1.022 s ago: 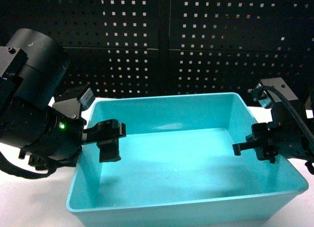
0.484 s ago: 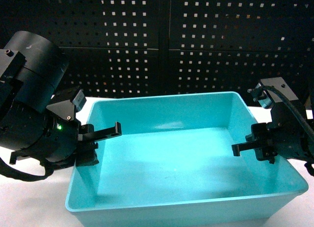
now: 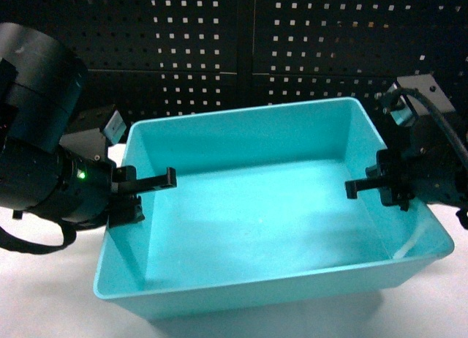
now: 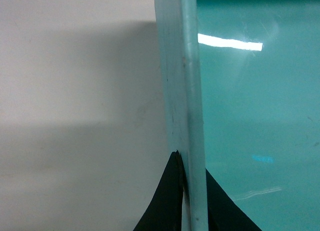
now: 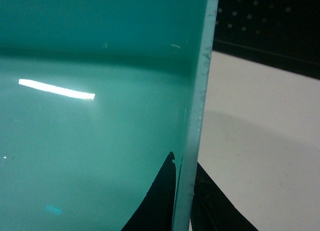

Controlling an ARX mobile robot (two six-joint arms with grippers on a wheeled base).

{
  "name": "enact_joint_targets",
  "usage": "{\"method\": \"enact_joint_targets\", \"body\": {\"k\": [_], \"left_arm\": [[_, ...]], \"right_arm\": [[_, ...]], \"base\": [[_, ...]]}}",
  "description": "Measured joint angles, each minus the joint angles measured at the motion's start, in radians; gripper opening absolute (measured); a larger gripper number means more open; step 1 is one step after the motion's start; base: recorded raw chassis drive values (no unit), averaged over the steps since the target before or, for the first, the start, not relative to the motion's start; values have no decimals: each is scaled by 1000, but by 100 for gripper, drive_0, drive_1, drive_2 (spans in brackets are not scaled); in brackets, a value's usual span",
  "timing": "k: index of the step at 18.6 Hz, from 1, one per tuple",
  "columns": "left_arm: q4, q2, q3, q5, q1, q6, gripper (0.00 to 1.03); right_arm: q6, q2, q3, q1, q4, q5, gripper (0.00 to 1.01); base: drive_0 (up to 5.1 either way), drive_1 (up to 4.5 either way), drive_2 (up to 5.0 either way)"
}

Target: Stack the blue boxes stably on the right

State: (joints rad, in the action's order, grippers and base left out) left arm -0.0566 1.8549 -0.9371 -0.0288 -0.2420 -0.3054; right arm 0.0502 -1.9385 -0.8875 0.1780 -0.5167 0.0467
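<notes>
One of the blue boxes, a light turquoise tub [image 3: 248,113], fills the middle of the head view with nothing inside it. My left gripper [image 3: 150,194] is shut on its left wall, one finger inside and one outside. In the left wrist view the black fingertips [image 4: 172,191] pinch the tub's rim [image 4: 192,91]. My right gripper [image 3: 373,186] is shut on the right wall the same way. The right wrist view shows that gripper [image 5: 184,161] clamping the thin wall of the tub [image 5: 90,141]. The tub looks raised, with a shadow under it.
A white tabletop [image 3: 44,298] lies under and around the tub, and shows beside the walls in both wrist views [image 4: 75,116] [image 5: 260,141]. A black pegboard wall [image 3: 292,45] stands close behind the table.
My left gripper was open astride the left wall and shut on it. The tub then rose in the head view, its far right corner highest, with both grippers on it.
</notes>
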Motion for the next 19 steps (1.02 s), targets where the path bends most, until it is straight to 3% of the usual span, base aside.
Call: {"method": "enact_joint_targets", "body": {"k": [10,19], "left_arm": [[26,-106,-89,-23,13,27,2],[119,-216,-356,-85,13,49,2]], "right_arm": [[5,137,-71,-14,29,-3,8],[-37,285,-285,-61,127,24,7]], "base": [[0,0,0],[0,0,0]]}}
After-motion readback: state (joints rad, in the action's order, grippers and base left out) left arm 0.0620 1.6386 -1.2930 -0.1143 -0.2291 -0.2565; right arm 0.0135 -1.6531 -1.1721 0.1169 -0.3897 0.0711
